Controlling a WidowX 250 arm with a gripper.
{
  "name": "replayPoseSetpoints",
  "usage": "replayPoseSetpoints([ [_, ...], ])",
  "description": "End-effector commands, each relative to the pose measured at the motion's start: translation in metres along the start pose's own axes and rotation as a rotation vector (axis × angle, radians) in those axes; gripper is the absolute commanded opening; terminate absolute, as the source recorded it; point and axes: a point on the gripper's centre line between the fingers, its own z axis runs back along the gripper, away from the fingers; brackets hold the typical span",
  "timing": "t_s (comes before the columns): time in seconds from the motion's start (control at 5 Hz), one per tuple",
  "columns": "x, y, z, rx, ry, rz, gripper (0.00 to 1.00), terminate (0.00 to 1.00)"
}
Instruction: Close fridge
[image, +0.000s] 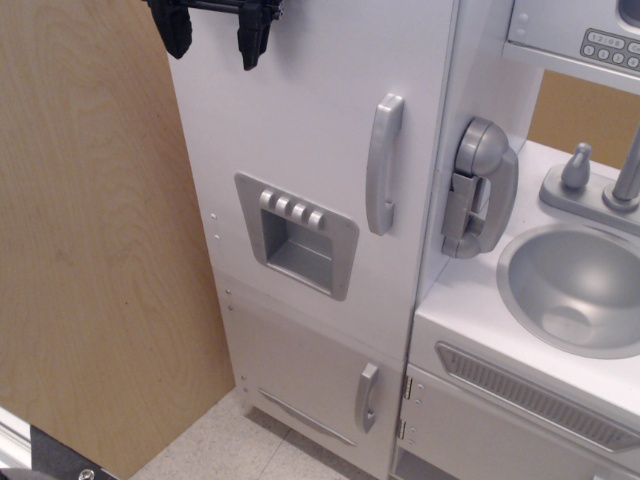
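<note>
Fridge (310, 150) stands tall and white at the left end of the toy kitchen, next to the grey phone (480, 188) and the sink (575, 290). Its big door looks flat against the cabinet, with no dark gap showing beside the grey handle (384, 164), so the door seems shut and the job looks done. The dispenser panel (297, 235) sits in the middle of the door. The black gripper (213, 35) hangs at the very top, over the door's upper left corner. Its two fingers (250, 38) point down with their tips apart and nothing between them. Whether they touch the door is hard to tell.
</note>
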Motion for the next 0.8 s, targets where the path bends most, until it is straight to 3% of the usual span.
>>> replayPoseSetpoints([
  [0.0,-0.041,0.016,0.019,-0.001,-0.080,-0.102,1.00,0.00],
  [0.2,-0.058,0.024,0.023,-0.002,-0.099,-0.136,1.00,0.00],
  [0.4,-0.058,0.024,0.023,-0.002,-0.099,-0.136,1.00,0.00],
  [0.6,-0.058,0.024,0.023,-0.002,-0.099,-0.136,1.00,1.00],
])
